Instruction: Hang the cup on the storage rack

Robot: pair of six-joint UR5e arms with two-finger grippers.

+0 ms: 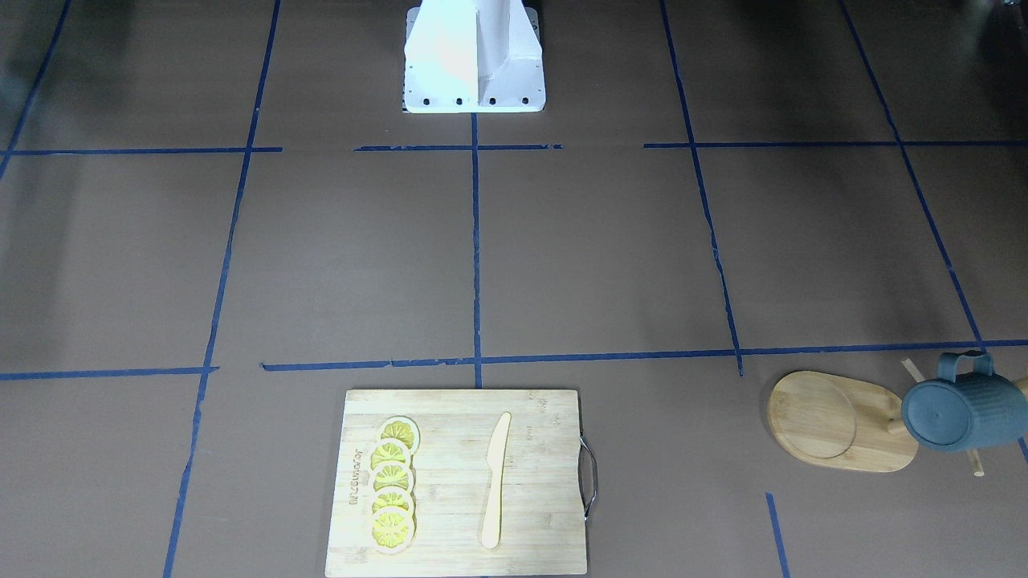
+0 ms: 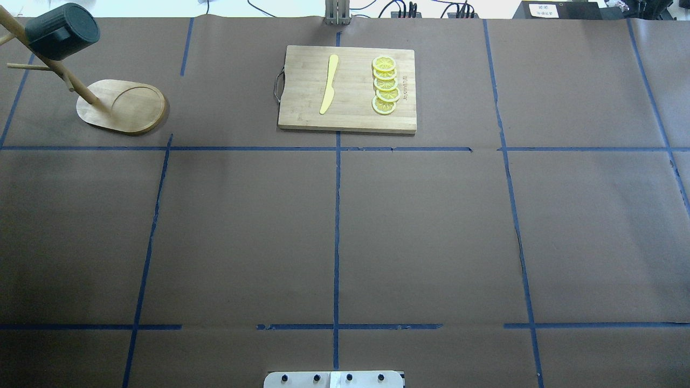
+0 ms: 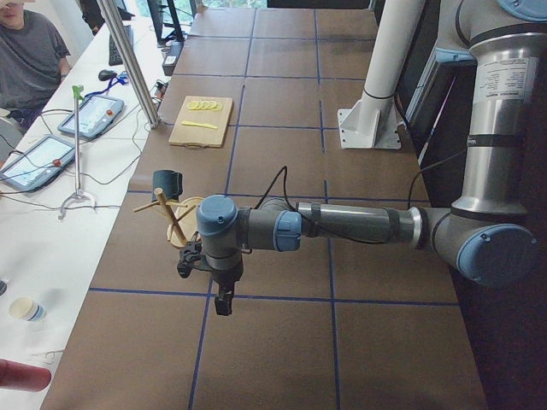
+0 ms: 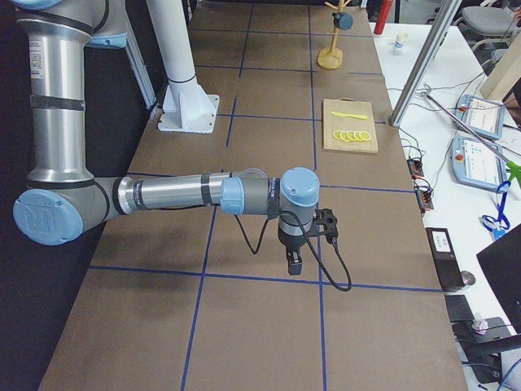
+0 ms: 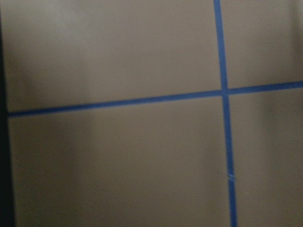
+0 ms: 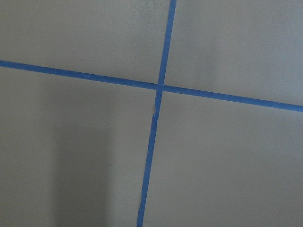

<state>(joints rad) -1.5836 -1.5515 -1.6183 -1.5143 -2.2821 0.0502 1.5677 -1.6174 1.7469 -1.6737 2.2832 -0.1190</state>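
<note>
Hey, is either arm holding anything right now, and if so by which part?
Nothing seems held. The cup hangs on the storage rack, apart from the left gripper and right gripper; no object shows at either.

Cup (image 1: 960, 413) blue-grey, ribbed; rack (image 1: 827, 421) lt wood.

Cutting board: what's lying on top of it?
On the cutting board lie five lemon slices in an overlapping row and a pale knife beside them, not touching. Each slice hides part of the next one.
</note>
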